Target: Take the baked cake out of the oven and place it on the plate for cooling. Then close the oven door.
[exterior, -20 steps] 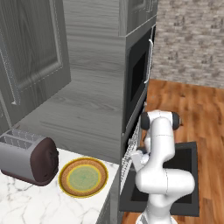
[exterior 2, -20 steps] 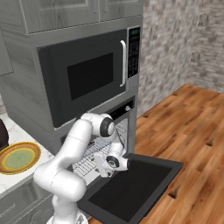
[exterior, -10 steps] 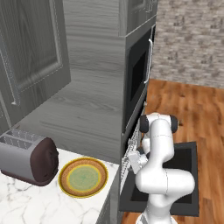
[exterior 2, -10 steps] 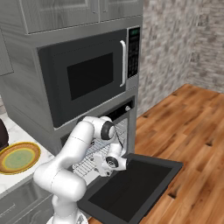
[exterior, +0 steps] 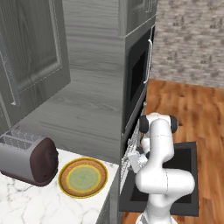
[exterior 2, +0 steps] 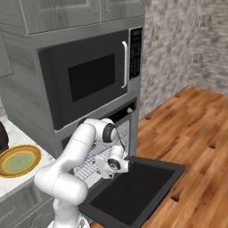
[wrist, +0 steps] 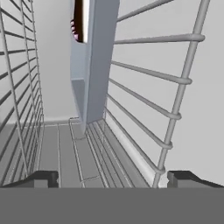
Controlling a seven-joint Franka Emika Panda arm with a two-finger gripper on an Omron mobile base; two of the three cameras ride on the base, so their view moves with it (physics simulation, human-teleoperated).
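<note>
The oven [exterior 2: 127,116] stands under the microwave. The oven door [exterior 2: 133,192] [exterior: 186,173] hangs open, lying flat in front of it. My gripper [exterior 2: 103,168] [exterior: 131,161] reaches into the cavity at the level of the wire racks [exterior 2: 91,158]. In the hand view the gripper [wrist: 113,179] is open with nothing between its fingertips [wrist: 41,178]. Ahead of it a flat grey baking tray [wrist: 94,65] shows edge-on on the rack. A dark sliver with a reddish edge [wrist: 77,26] peeks past the tray; I cannot tell if it is the baked cake. The plate [exterior: 83,177] [exterior 2: 18,160] lies bare on the counter.
A toaster [exterior: 28,159] stands left of the plate on the marble counter [exterior: 39,208]. The black microwave [exterior 2: 89,75] sits right above the oven. Rack wires [wrist: 175,78] close in on both sides of the hand. Wooden floor [exterior 2: 196,133] lies open to the right.
The arm has barely shifted, with the hand edging slightly deeper towards the oven racks. The jaws stay open.
</note>
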